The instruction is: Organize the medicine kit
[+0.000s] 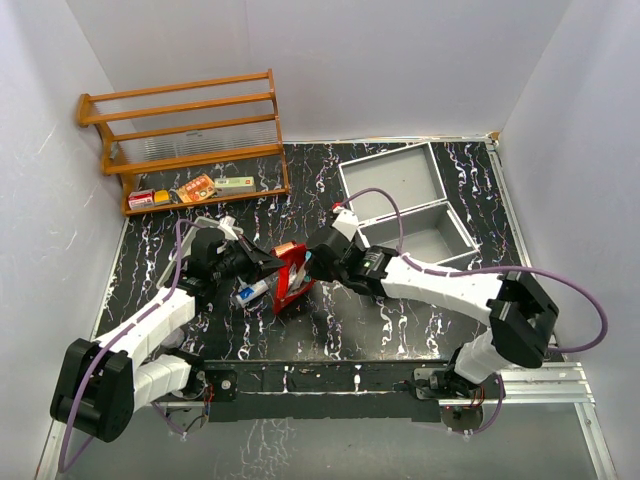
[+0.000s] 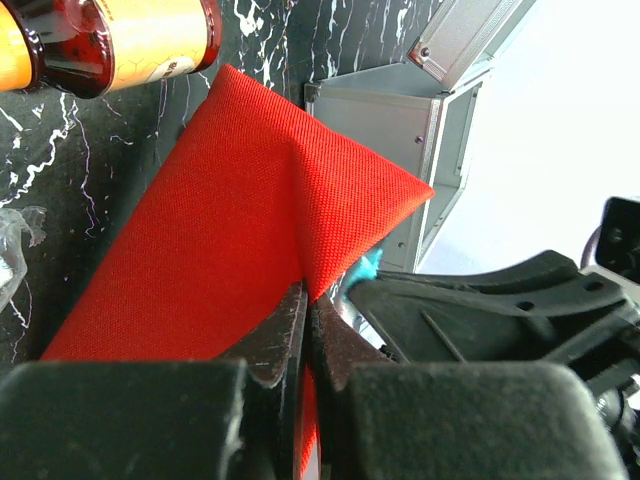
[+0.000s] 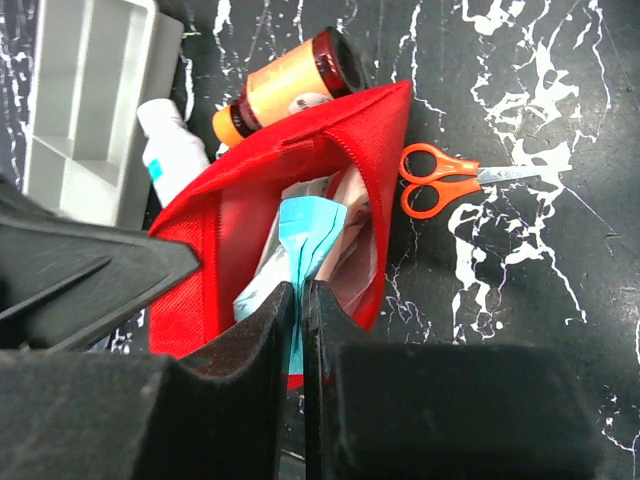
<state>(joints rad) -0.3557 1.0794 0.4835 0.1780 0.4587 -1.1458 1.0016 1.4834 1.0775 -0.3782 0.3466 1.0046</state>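
Mid-frame, the left gripper (image 2: 303, 300) clamps a red fabric pouch (image 2: 220, 230) while the right gripper (image 3: 300, 292) pinches a pale-blue flat packet (image 3: 308, 232) inside it.

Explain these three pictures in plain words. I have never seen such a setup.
Two robot arms are bolted to the near edge of a table. The wide picture looks down from above and behind them; the other two come from a camera on each wrist, so the black shapes at the bottom are that arm's jaws. On the table lie an open medicine kit, a wooden rack, orange scissors, an amber bottle, a white tube and a grey divided tray. The left arm has its jaws shut on a red pouch; the right arm pinches a pale blue packet in the pouch's mouth.
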